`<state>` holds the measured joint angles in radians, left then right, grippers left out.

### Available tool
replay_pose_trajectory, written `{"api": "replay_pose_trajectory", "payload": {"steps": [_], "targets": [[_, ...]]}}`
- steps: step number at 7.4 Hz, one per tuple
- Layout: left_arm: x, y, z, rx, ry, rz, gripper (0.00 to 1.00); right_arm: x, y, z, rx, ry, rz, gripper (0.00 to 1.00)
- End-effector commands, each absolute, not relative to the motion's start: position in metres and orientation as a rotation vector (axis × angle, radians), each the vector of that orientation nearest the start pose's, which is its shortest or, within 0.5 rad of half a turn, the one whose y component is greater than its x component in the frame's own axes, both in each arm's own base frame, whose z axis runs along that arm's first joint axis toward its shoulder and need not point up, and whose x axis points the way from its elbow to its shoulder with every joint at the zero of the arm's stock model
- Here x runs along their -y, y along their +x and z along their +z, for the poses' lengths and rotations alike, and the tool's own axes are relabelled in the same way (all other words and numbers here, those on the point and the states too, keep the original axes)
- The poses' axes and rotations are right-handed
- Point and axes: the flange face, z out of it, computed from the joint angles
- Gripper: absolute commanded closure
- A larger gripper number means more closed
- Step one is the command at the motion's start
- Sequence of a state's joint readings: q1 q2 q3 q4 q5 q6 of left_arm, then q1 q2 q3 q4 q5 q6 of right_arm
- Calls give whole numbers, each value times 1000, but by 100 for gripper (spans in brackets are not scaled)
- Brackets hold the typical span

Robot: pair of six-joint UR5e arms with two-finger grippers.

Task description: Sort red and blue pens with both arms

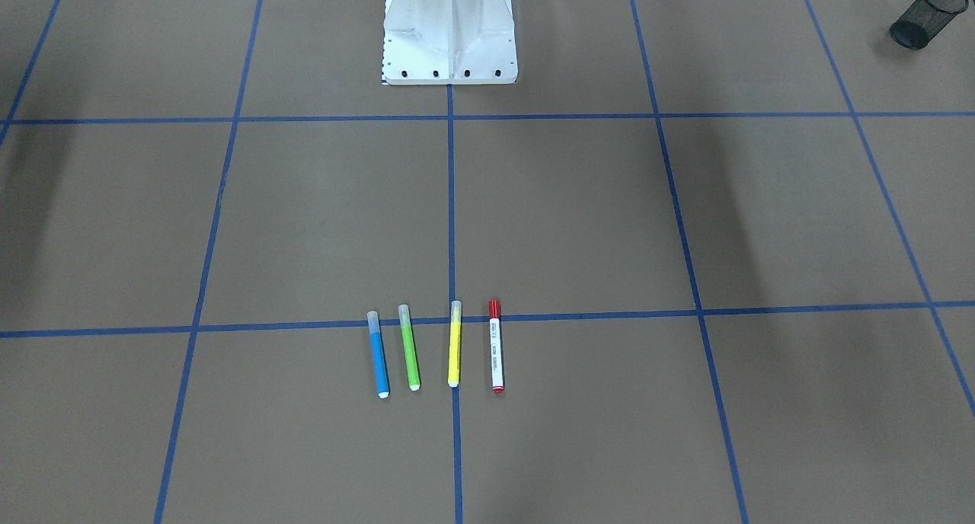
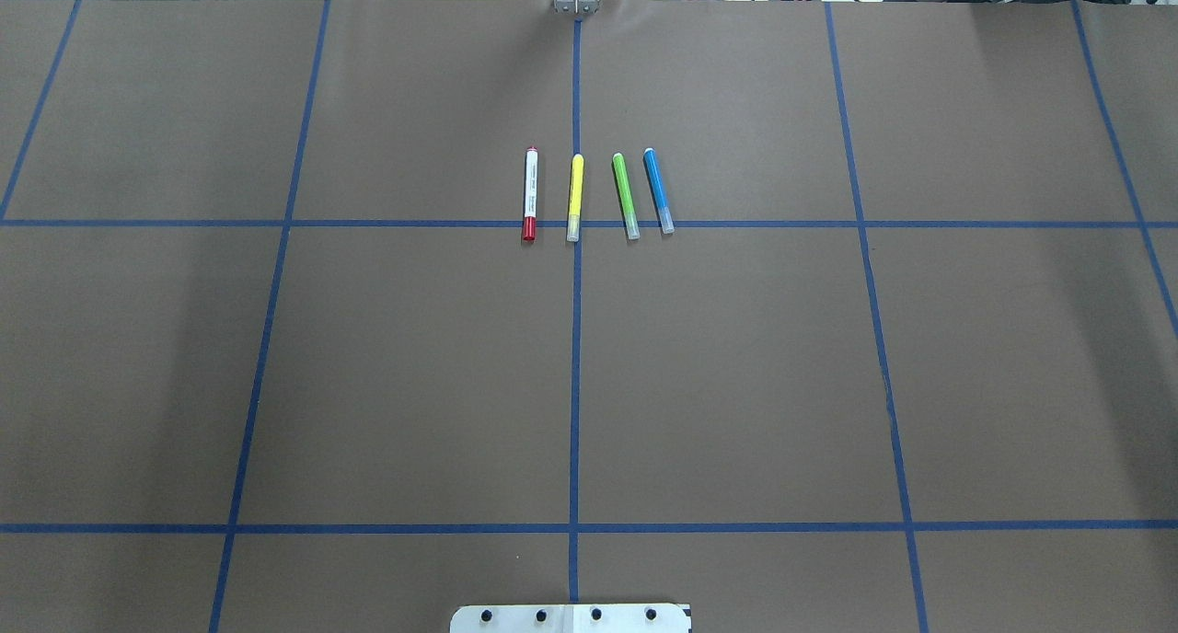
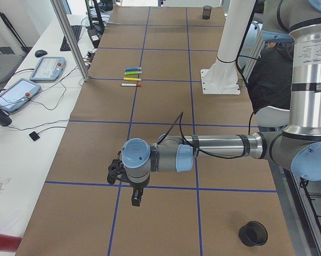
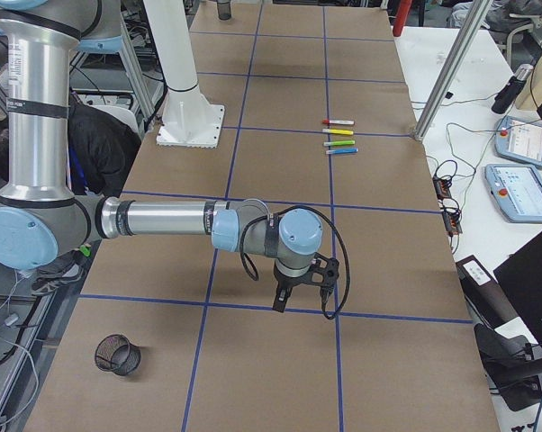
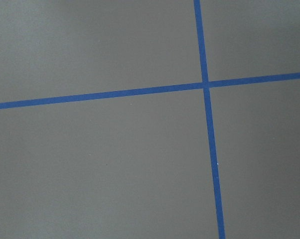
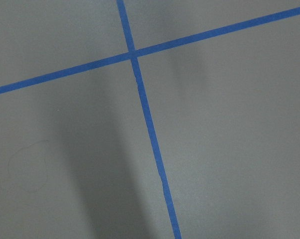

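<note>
Four pens lie side by side in a row on the brown table, far from both arms. The red pen [image 1: 496, 349] [image 2: 530, 194] has a white barrel and a red cap. The blue pen [image 1: 378, 360] [image 2: 657, 191] has a translucent cap and lies at the other end of the row. My left gripper [image 3: 116, 173] shows only in the exterior left view and my right gripper [image 4: 322, 268] only in the exterior right view. Both hang well above the table at opposite ends. Both are open. The wrist views show only brown paper and blue tape.
A green marker [image 1: 409, 353] and a yellow marker [image 1: 454, 349] lie between the two pens. A black mesh cup [image 1: 925, 14] stands upright near my left arm, another mesh cup [image 4: 116, 354] near my right. The white robot base [image 1: 449, 36] stands mid-table.
</note>
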<state>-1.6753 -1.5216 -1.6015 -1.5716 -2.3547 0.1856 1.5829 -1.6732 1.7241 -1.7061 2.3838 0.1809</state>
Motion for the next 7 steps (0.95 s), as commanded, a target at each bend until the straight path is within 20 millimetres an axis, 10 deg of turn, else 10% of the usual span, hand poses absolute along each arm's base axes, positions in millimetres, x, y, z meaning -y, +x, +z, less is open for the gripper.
{"api": "replay_pose_trajectory", "payload": {"steps": [1,7], "targets": [[461,-112,666,-778,97,70,0,441,66,639,808,-142,213,0],[466,-112,661,-776,104,72,0,441,66,636,807,-135,211,0]]}}
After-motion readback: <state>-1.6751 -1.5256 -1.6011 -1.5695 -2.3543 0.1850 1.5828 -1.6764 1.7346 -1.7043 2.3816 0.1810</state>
